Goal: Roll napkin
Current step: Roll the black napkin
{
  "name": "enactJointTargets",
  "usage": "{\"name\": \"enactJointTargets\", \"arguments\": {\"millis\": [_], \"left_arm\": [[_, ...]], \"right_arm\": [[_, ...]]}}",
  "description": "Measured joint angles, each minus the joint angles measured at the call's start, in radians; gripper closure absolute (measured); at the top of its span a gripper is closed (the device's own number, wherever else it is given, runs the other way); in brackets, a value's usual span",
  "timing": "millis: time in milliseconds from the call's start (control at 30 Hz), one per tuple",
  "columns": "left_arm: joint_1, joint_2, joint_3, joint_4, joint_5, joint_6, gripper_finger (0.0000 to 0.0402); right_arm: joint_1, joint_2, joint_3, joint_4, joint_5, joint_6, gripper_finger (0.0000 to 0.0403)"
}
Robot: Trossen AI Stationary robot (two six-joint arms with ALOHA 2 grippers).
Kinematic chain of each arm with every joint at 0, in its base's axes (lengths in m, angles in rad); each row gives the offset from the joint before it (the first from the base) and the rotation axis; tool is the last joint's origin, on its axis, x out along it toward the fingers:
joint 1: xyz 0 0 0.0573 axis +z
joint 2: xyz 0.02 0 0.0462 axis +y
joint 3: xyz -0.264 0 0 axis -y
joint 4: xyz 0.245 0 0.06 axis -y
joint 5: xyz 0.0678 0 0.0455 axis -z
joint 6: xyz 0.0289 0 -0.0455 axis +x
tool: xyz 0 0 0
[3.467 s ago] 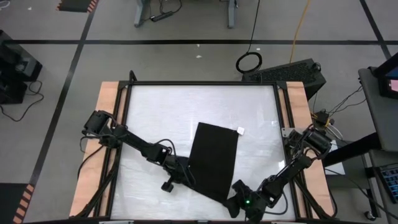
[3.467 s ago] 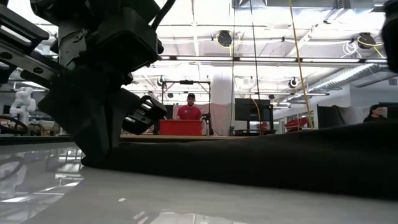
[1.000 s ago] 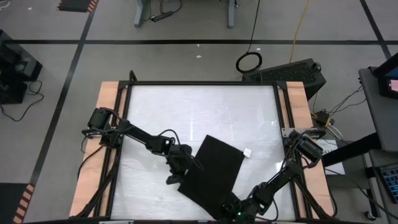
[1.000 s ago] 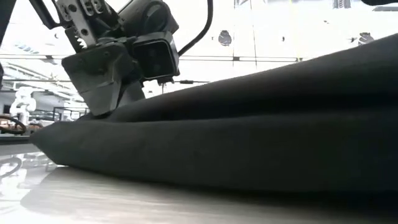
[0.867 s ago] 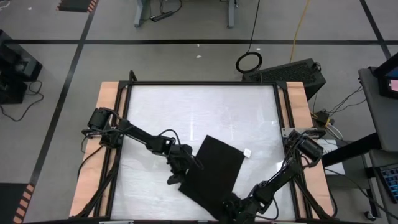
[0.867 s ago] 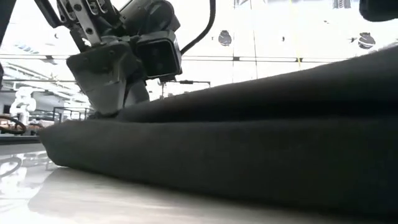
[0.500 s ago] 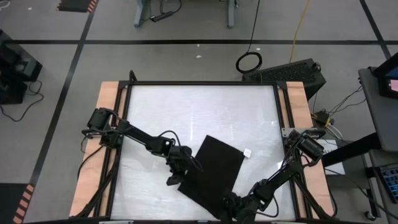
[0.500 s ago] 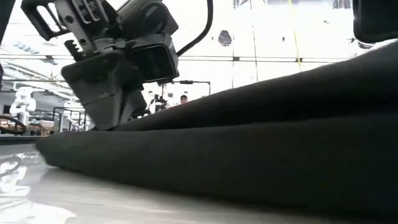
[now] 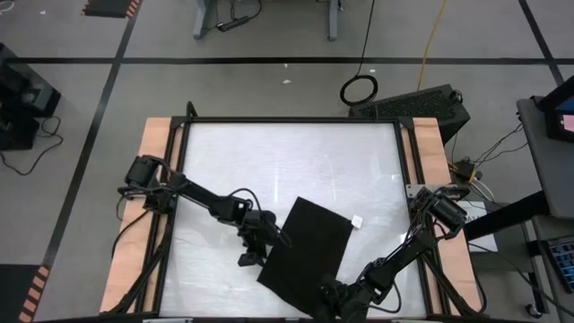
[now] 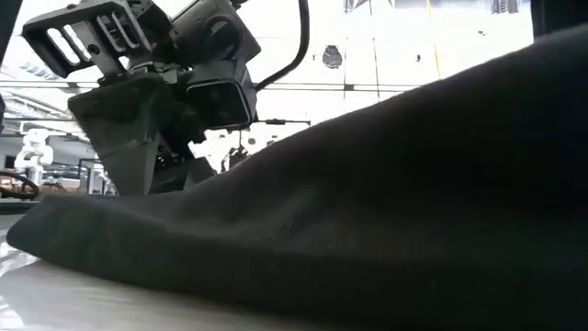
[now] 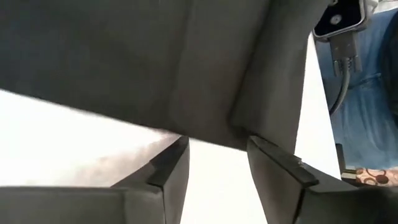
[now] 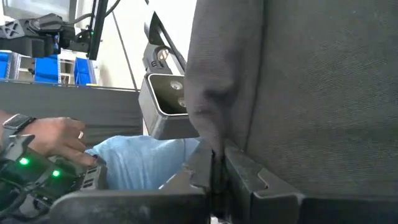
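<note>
Two dark arms work at the near half of the white table [image 9: 287,161], one at each side of the napkin [image 9: 306,253]. The napkin is a black folded cloth lying askew near the table's near edge, right of centre, with its small white tag [image 9: 357,220] sticking out at the far right corner.

Left pincer [image 9: 262,247] sits at the napkin's left edge. In the left wrist view its two fingers [image 11: 166,171] stand apart with bare table showing between them, and the cloth's edge lies just ahead of their tips; no cloth is between them. From the low view this arm's head stands just behind the napkin's low left end.

Right pincer [image 9: 325,296] is at the napkin's near corner, by the table's near edge. In the right wrist view its fingers [image 12: 242,171] are pressed together on a fold of the cloth, which rises from them in a bunched ridge.

Beyond the table, the right wrist view shows a person's hand [image 12: 53,140] resting on equipment with green lights.
</note>
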Motion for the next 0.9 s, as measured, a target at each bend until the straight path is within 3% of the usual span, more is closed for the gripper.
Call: {"name": "enactJointTargets", "arguments": {"millis": [167, 400, 667, 900], "left_arm": [[0.001, -0.056, 0.011, -0.036, 0.007, 0.077, 0.0229], [-0.083, -0.156, 0.034, -0.09, 0.001, 0.311, 0.0229], [-0.173, -0.122, 0.033, -0.062, -0.149, 0.442, 0.0228], [-0.182, -0.064, 0.033, 0.015, -0.152, 0.445, 0.0195]], "right_arm": [[-0.01, 0.0, 0.0, -0.007, -0.013, 0.019, 0.0394], [-0.02, 0.0, -0.001, -0.009, -0.028, 0.025, 0.0394], [-0.023, 0.0, -0.001, -0.01, -0.026, 0.027, 0.0394], [-0.023, 0.0, -0.002, -0.005, -0.02, 0.028, 0.0394]]}}
